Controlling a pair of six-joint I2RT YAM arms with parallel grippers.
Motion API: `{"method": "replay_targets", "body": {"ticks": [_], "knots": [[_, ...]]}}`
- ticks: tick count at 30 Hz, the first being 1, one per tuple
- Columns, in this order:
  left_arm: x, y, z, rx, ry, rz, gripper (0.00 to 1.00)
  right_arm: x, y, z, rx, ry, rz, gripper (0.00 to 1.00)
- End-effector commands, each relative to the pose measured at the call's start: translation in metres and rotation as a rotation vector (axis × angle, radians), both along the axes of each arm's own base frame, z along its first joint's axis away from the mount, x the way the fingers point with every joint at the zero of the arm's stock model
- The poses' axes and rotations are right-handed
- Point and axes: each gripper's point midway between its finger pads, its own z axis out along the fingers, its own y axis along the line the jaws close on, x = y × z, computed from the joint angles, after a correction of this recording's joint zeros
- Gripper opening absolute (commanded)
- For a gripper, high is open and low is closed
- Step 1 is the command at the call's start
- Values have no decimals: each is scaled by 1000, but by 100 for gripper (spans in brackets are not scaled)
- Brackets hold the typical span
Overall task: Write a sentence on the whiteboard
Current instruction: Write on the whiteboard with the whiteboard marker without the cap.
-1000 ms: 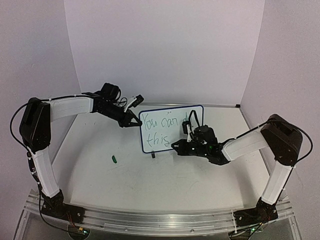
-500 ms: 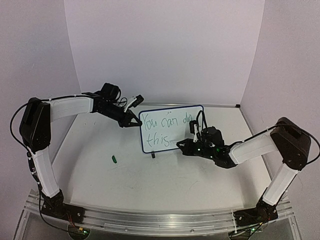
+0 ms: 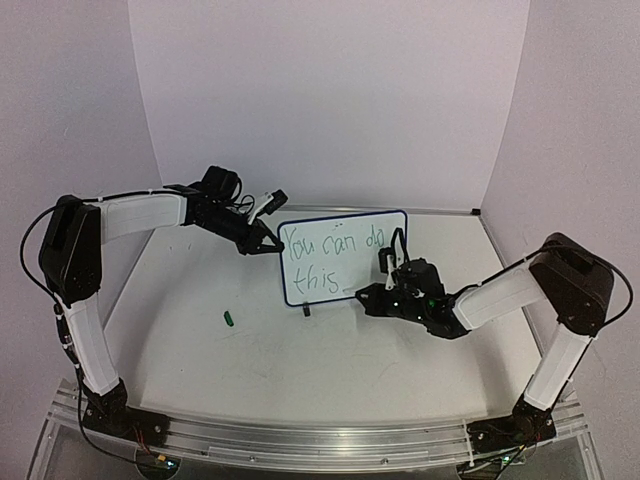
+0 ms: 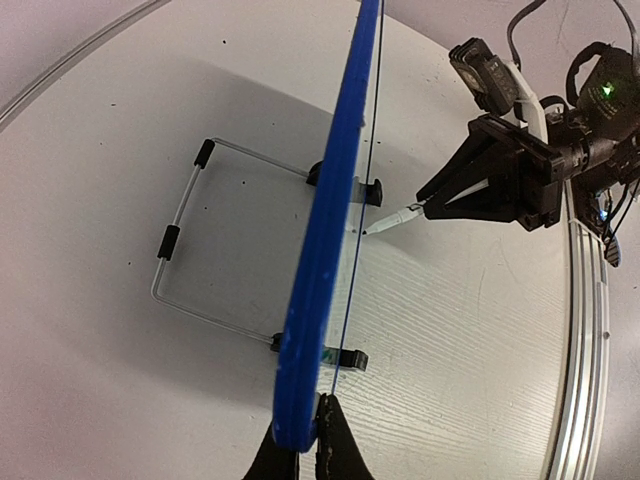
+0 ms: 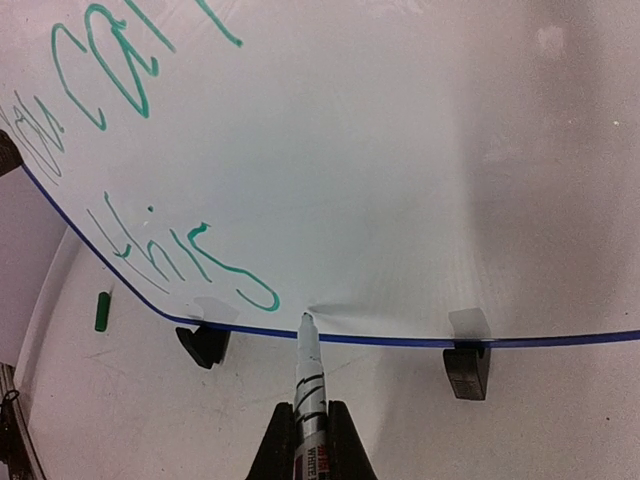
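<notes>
The whiteboard [image 3: 345, 262] stands upright on two black clip feet [image 5: 467, 370] at the table's middle. The sentence [image 3: 330, 248] in green reads "You can do this" over two lines. My left gripper [image 3: 268, 245] is shut on the board's left edge, and the left wrist view shows the blue frame [image 4: 325, 270] pinched between the fingers [image 4: 340, 455]. My right gripper [image 5: 310, 440] is shut on a white marker [image 5: 310, 375]. The marker's tip rests against the board's face just above the bottom frame, right of the word "this" [image 5: 190, 255].
A small green cap [image 3: 229, 319] lies on the table to the left of the board, also seen as a green cap [image 5: 101, 310] in the right wrist view. A wire stand [image 4: 180, 250] lies behind the board. White walls close in the back and both sides.
My right gripper has moved a little to the right, uncovering "do", with the marker tip now at the board's lower edge after "this". The left arm and board have not moved.
</notes>
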Motion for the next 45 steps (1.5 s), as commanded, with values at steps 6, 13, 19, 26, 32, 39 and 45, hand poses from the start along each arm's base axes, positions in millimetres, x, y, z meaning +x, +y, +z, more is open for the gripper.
{"method": "replay_targets", "body": {"ticks": [6, 13, 19, 26, 32, 39, 45], "knots": [[17, 17, -13, 101, -73, 66, 0, 17, 3, 7, 1, -41, -38, 0], [18, 17, -14, 102, -71, 66, 0, 18, 0, 9, -4, -48, -53, 0], [18, 17, -14, 102, -71, 66, 0, 14, 4, 20, 16, -65, -18, 0], [17, 16, -14, 99, -66, 67, 0, 3, -7, 60, 49, -152, -6, 0], [18, 15, -11, 92, -53, 75, 3, -2, -18, 85, 38, -197, -22, 0], [18, 15, -10, 87, -45, 82, 23, -6, -29, 98, 27, -222, -45, 0], [18, 15, -8, 85, -46, 85, 34, -7, -36, 101, 18, -228, -69, 0]]}}
